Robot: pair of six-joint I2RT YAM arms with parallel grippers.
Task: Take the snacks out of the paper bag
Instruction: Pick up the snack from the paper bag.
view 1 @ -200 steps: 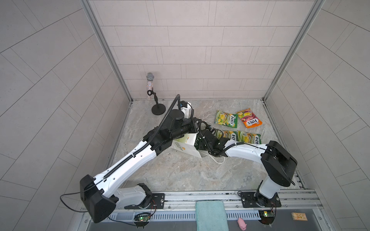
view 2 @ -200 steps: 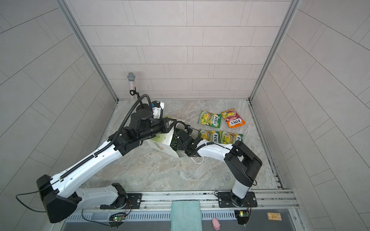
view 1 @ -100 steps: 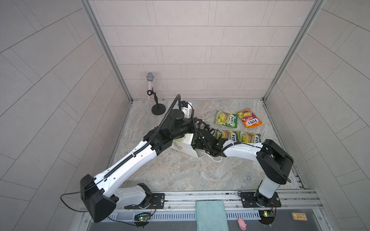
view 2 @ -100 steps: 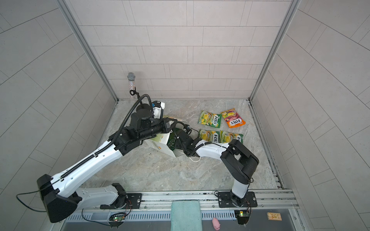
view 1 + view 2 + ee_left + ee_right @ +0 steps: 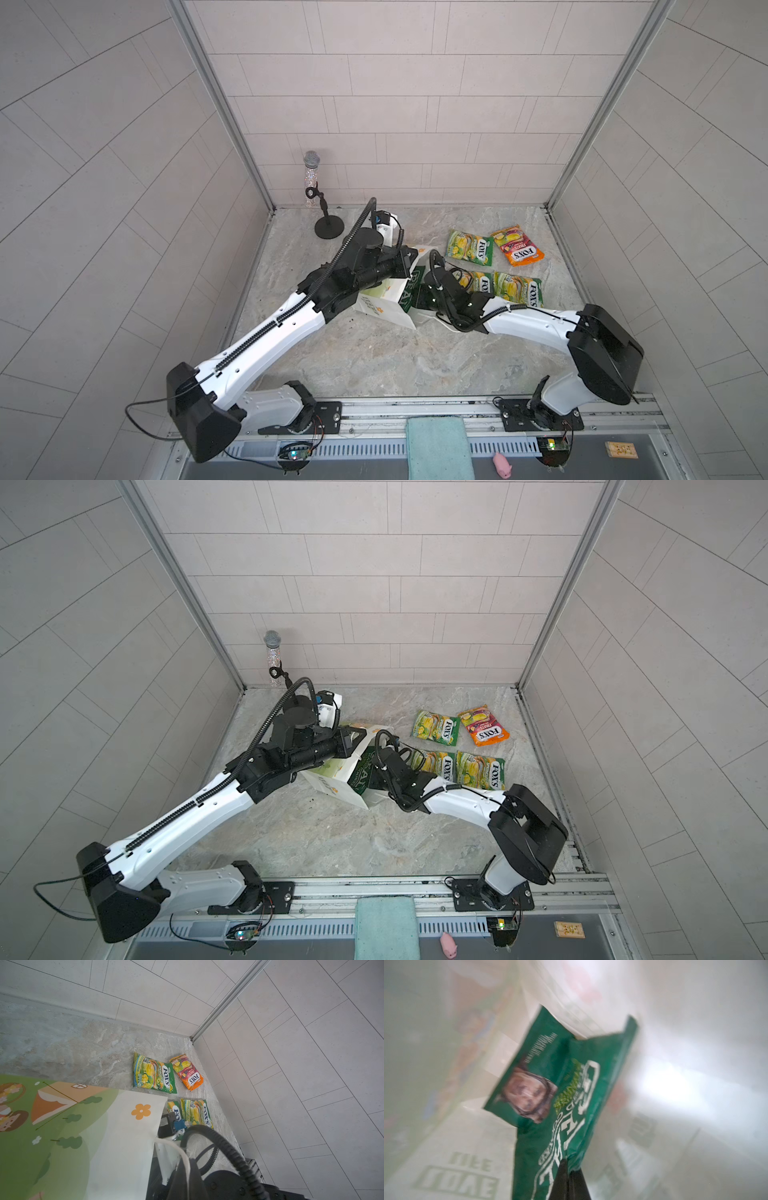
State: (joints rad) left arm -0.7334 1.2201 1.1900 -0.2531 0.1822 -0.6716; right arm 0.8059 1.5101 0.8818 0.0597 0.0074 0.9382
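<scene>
Pinches the dark green "REAL" crisp bag [image 5: 560, 1095] by one edge, deep inside the paper bag [image 5: 382, 309], with the right gripper [image 5: 566, 1161], jaws clamped tight on the foil. Grips the paper bag at its rim, beside the white cord handle [image 5: 166, 1142], with the left gripper [image 5: 184, 1165], jaws closed narrow there; bag tipped well over on the table [image 5: 374, 357], mouth toward the right arm [image 5: 528, 326]. Just beyond the mouth, flat on the table: three yellow-green FOX'S packets [image 5: 469, 248] [image 5: 478, 282] [image 5: 517, 289] and one orange-red FOX'S packet [image 5: 517, 246]. Further out, by the back wall, a microphone [image 5: 311, 178] on its stand; along the front ledge, a teal cloth [image 5: 438, 444] and a pink pig toy [image 5: 503, 464].
</scene>
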